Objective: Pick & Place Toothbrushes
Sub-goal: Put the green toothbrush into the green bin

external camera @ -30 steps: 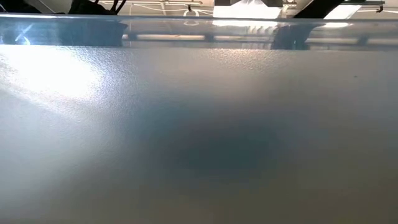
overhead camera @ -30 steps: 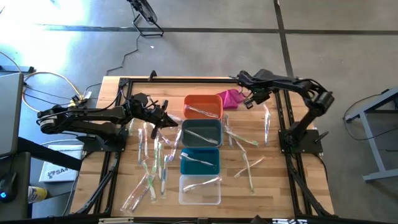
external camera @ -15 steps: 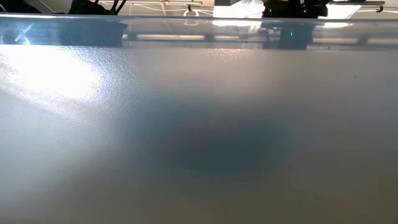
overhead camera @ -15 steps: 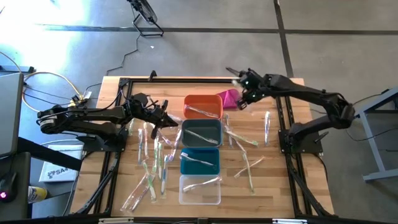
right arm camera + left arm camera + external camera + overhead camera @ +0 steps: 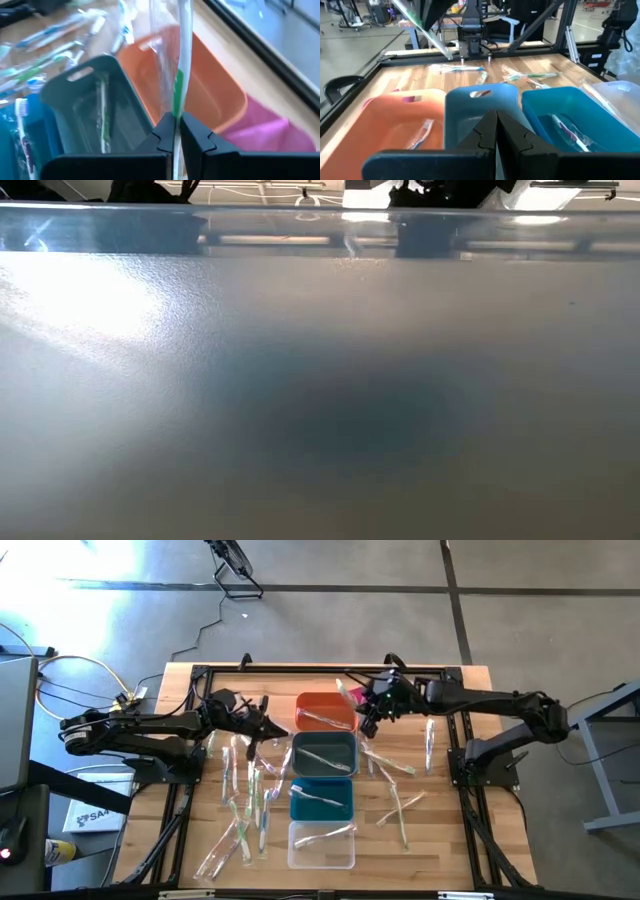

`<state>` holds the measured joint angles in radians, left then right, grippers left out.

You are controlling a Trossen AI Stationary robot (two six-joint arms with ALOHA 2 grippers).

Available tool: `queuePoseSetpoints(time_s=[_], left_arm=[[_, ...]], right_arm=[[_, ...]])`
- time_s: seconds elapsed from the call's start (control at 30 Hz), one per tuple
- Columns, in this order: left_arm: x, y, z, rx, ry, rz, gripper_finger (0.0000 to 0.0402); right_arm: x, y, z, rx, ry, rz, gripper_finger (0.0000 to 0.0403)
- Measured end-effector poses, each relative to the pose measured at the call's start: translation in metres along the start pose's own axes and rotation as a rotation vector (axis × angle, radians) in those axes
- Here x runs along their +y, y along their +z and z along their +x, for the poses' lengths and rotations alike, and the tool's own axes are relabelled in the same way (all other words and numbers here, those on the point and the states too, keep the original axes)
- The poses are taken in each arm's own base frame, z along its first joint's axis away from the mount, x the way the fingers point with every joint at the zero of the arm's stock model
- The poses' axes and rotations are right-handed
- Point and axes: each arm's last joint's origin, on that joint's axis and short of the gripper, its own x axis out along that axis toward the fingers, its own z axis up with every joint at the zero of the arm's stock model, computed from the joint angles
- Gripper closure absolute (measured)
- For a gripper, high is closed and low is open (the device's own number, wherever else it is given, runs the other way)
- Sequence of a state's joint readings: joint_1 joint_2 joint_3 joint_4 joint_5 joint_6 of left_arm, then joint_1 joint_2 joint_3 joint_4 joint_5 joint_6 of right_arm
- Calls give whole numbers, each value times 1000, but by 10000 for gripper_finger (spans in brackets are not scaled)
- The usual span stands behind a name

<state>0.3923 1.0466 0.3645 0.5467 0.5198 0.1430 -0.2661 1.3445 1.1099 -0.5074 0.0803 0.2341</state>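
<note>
Swung leftward across the upper centre of the high view since a second ago: right gripper (image 5: 368, 706), now over the right rim of the orange bin (image 5: 325, 712), covering most of the magenta cloth (image 5: 272, 131). Clenched on one wrapped toothbrush (image 5: 181, 60) with a green mark, standing up from the fingers in the right wrist view. Parked at left centre, just off the left edge of the bin column: left gripper (image 5: 262, 727), jaws pressed together, holding nothing. Stacked down the middle of the wooden table (image 5: 440, 840): orange, then grey bin (image 5: 324, 753), teal bin (image 5: 322, 797), clear bin (image 5: 322, 844), one brush visible in each. Scattered loose toothbrushes (image 5: 243, 810) lower left of the bins, and more at right centre. Bare wood at lower right and along the top edge, inside the black frame rails. Low view mostly blocked by a blank grey surface. Partial lettering "SA" on a white box (image 5: 85, 812) at far lower left, beyond the table.
</note>
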Motion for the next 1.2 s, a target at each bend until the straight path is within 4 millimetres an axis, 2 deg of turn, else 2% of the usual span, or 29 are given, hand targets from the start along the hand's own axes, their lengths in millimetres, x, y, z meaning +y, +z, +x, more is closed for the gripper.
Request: queuePoseSetpoints(time_s=[0.17, 0.3, 0.43, 0.53, 0.83, 0.97, 1.2], left_arm=[[1, 8, 0, -79, 13, -52, 401], [6, 16, 0, -114, 106, -137, 400], [11, 23, 5, -105, 166, -130, 396], [15, 29, 11, -105, 165, -123, 372], [31, 54, 31, -147, 168, -100, 260], [38, 64, 41, -161, 165, -90, 244], [49, 72, 58, -163, 165, -84, 242]], right_arm=[[0, 4, 0, -42, 13, -74, 397], [-6, 6, 0, -42, 41, -87, 397], [-7, 9, 0, -69, 47, -128, 397], [-5, 12, 0, -98, 90, -161, 397], [2, 18, -2, -164, 225, -238, 397], [6, 18, -2, -175, 248, -254, 397], [14, 16, -3, -172, 270, -271, 397]])
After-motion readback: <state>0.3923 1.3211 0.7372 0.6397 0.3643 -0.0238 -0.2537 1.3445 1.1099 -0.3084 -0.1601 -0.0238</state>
